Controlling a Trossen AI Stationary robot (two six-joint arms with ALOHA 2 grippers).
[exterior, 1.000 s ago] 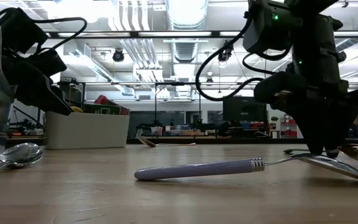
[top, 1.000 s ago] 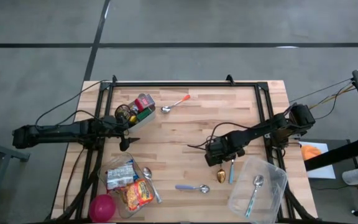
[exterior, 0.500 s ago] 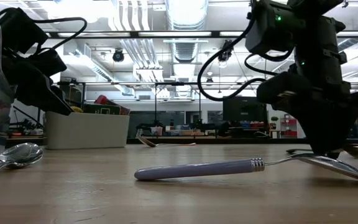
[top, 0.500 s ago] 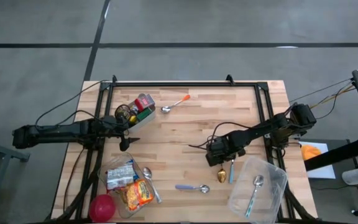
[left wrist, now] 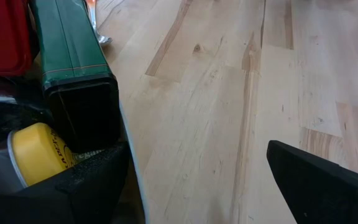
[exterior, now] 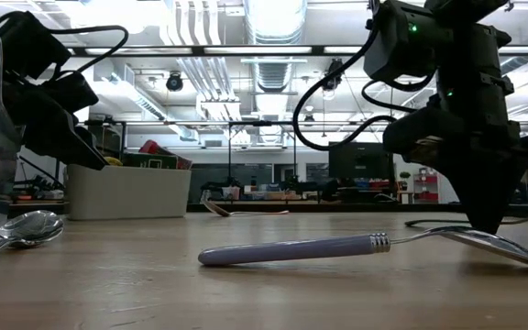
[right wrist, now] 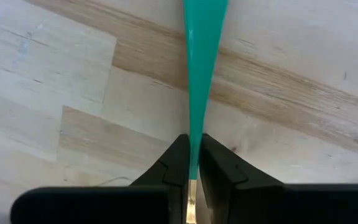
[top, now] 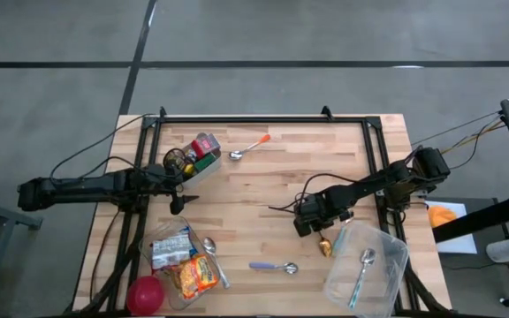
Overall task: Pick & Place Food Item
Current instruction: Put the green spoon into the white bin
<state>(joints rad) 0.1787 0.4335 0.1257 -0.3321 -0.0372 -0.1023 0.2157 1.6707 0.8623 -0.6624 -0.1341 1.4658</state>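
A spoon with a teal handle (right wrist: 202, 68) and a gold bowl (top: 326, 247) lies right of the table's middle. My right gripper (right wrist: 192, 169) points down over it and is shut on its handle; in the high view the gripper (top: 318, 230) hides the spot. My left gripper (left wrist: 204, 186) hangs open and empty at the left edge, beside a white bin (top: 203, 168) of cans and boxes. Food packets (top: 194, 274) lie in a clear container at the near left. My right gripper pinches the narrow end of the teal handle (right wrist: 193, 146), just short of the gold neck, between its two fingers (right wrist: 176, 163). The fingers come from above, pointing down, one on each side of the handle. Whether the spoon is off the table I cannot tell.
A purple-handled spoon (top: 274, 266) lies near the front edge. An orange-handled spoon (top: 250, 147) is at the far side. A clear tub (top: 387, 246) at the near right holds a spoon (top: 362, 270). A pink ball (top: 146, 293) sits at the near left.
My right gripper has shut on the teal handle without leaving its place. The spoon has swung on the table: its gold bowl has moved a little toward the right edge and its handle now slants toward the far left.
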